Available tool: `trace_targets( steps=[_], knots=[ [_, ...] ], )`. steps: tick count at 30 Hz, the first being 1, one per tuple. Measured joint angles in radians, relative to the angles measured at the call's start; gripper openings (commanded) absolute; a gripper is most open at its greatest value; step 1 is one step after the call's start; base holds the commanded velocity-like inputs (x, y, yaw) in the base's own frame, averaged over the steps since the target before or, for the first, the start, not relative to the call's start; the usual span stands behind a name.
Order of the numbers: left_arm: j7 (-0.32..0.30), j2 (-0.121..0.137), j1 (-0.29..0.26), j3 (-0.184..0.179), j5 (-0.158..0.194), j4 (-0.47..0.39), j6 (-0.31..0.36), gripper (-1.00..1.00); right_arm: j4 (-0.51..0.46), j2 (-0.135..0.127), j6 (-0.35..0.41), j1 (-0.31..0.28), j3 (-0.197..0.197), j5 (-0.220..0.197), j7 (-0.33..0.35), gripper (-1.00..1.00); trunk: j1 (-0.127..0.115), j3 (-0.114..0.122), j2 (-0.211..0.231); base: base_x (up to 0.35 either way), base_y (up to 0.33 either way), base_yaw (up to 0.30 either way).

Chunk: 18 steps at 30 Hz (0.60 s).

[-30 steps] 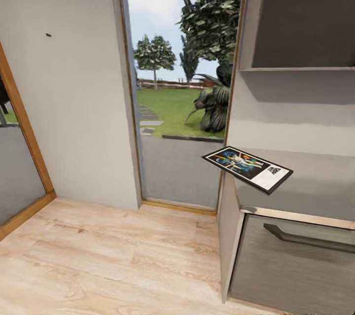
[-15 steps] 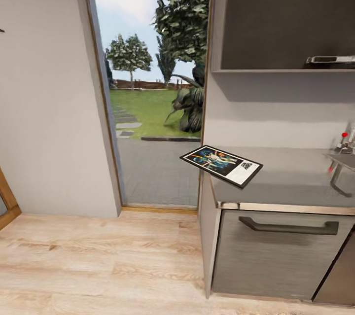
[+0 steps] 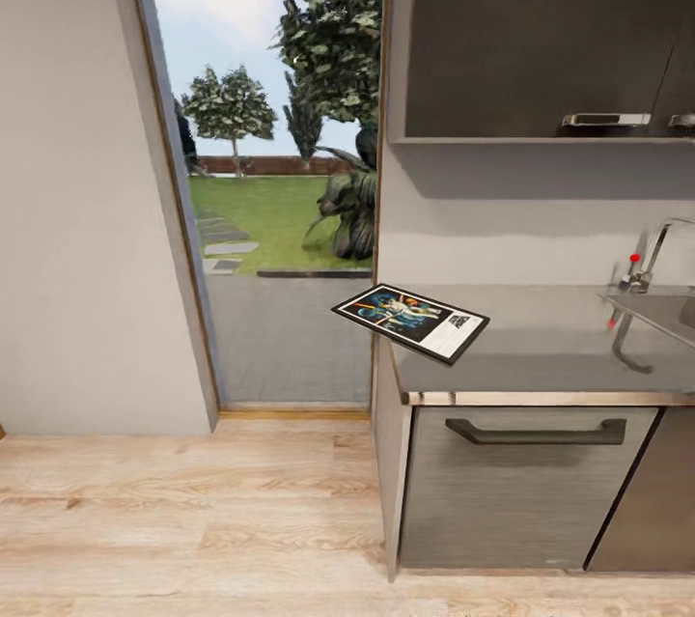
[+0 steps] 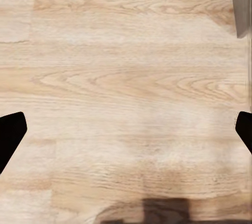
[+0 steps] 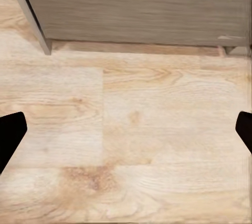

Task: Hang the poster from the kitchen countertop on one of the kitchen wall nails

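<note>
We see the poster [image 3: 410,322] hanging off the desk [image 3: 541,351] end. It looks stiff and light; we have not grabbed that free edge. Both pincers gape wide, empty.

Black, tapered fingertips [image 4: 11,129]

The long grey metal-look countertop [image 3: 541,347] and its chrome tap [image 3: 645,262] are cut off by the head view's right edge. The black-framed poster's [image 3: 410,322] title-strip print is too small to read.
</note>
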Motion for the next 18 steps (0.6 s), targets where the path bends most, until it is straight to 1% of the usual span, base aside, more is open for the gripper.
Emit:
trace_targets(
  steps=[18],
  knots=[
    [0.000, 0.001, 0.000, 0.000, 0.000, 0.000, 0.000, 1.00, 0.000, 0.000, 0.000, 0.000, 0.000, 0.000, 0.000, 1.00, 0.000, 0.000, 0.000, 0.000, 0.000, -0.295]
  ],
)
